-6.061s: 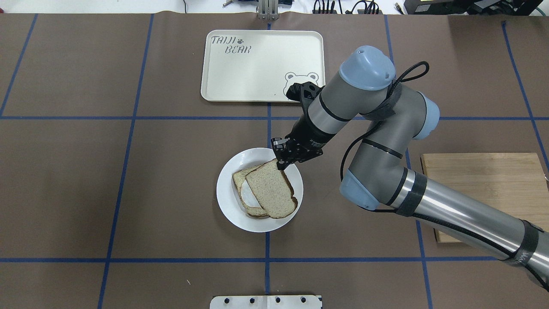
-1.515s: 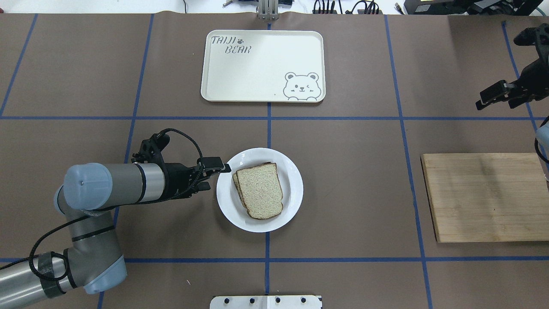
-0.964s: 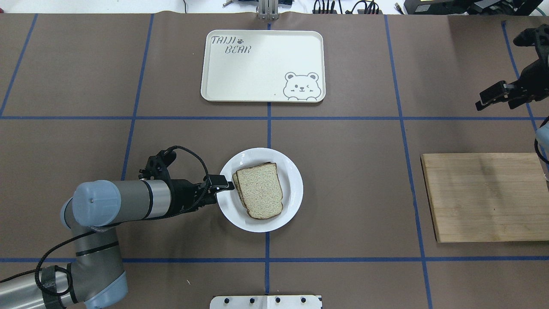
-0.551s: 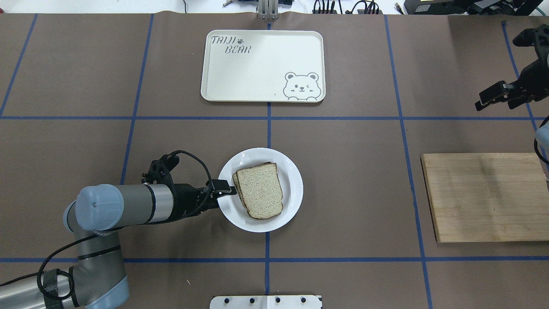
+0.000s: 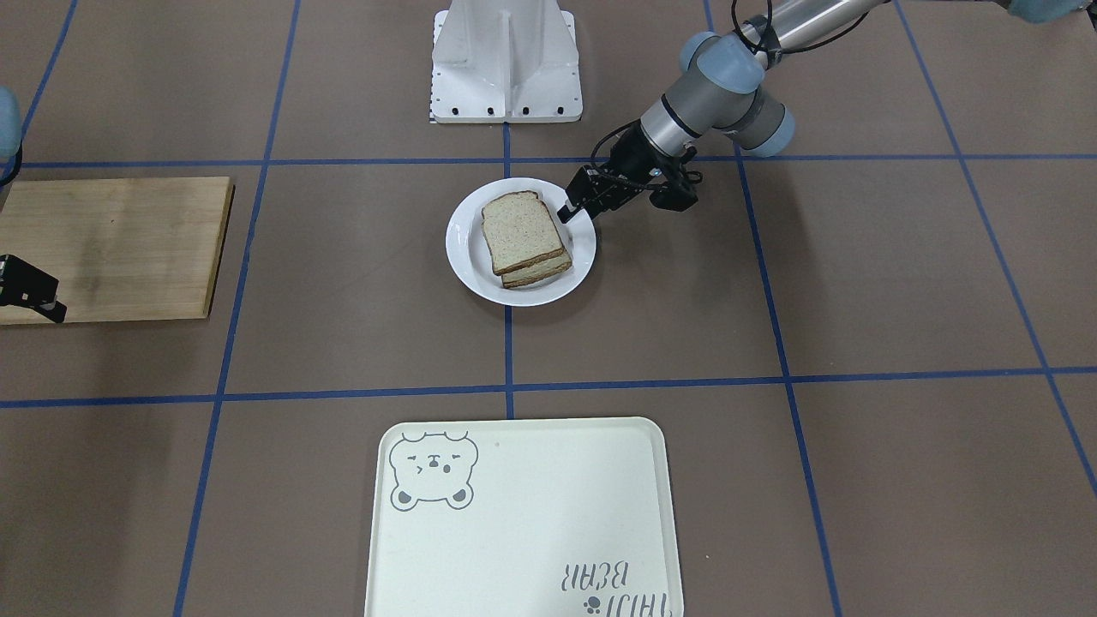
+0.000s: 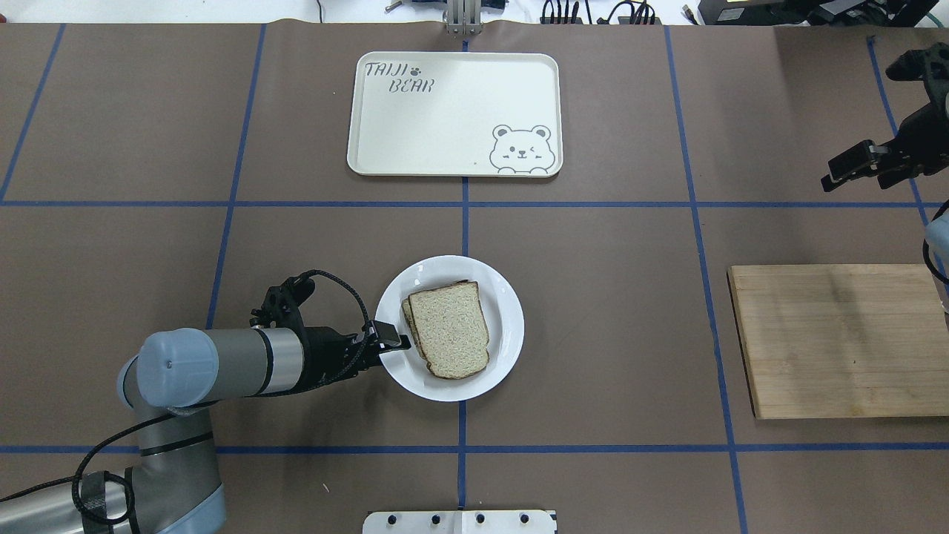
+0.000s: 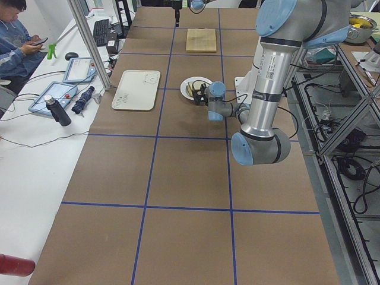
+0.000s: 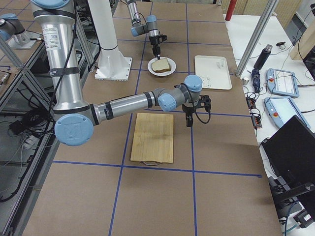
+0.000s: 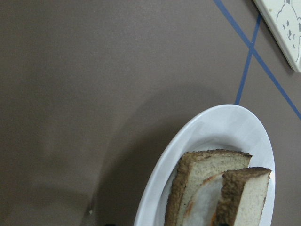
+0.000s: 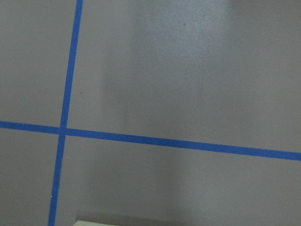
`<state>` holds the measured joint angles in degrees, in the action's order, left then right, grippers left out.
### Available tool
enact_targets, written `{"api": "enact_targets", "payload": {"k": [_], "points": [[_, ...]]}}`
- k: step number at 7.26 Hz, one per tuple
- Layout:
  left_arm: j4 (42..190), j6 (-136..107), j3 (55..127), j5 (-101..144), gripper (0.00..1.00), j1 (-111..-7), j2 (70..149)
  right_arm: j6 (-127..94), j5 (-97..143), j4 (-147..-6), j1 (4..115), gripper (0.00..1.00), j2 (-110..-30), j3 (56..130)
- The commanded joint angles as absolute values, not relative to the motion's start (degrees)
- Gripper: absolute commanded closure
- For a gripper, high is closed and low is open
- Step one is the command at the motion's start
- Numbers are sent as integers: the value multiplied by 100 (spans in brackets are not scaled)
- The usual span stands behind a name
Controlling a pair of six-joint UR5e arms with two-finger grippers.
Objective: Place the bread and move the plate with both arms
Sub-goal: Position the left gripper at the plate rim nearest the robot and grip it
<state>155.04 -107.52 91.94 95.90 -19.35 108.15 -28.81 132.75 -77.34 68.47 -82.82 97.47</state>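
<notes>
The plain bread slice (image 6: 448,326) lies on top of another slice in the round white plate (image 6: 504,311) at the table's middle, also in the front view (image 5: 520,230). My left gripper (image 6: 389,341) is at the plate's left rim, open, one finger over the rim. The left wrist view shows the rim (image 9: 221,127) and both slices' crusts, with something white between them. My right gripper (image 6: 834,178) is open and empty, far to the right above the table.
A cream bear tray (image 6: 452,111) lies beyond the plate, centred. A wooden cutting board (image 6: 838,341) lies at the right, below the right gripper. The white base stand (image 5: 506,60) is at the robot's side of the table.
The right gripper let the bread go onto the plate and withdrew to the far right. The left arm came in and its gripper moved onto the plate's left rim, sliding slightly nearer the robot.
</notes>
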Motion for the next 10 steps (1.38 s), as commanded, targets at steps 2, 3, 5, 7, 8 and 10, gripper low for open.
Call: {"api": "enact_targets", "payload": {"k": [2,3,5,7,8,10], "points": [[15513,-10758,9185,9580,49,-1907,10819,-2874,13280,-7734,6847,0,-8279,9747],[15513,-10758,9185,9589,50,-1899,10819,-2874,13280,-7734,6847,0,-8279,9747],[15521,-10767,9150,9563,54,-1864,10828,-2874,13280,-7734,6855,0,-8279,9756],[15521,-10767,9149,9483,56,-1855,10837,-2874,13280,-7734,6855,0,-8288,9765],[15521,-10767,9149,9483,79,-1863,10854,-2874,13289,-7734,6855,0,-8279,9765],[15530,-10784,9184,9483,100,-1863,10854,-2883,13289,-7734,6855,0,-8279,9765]]}}
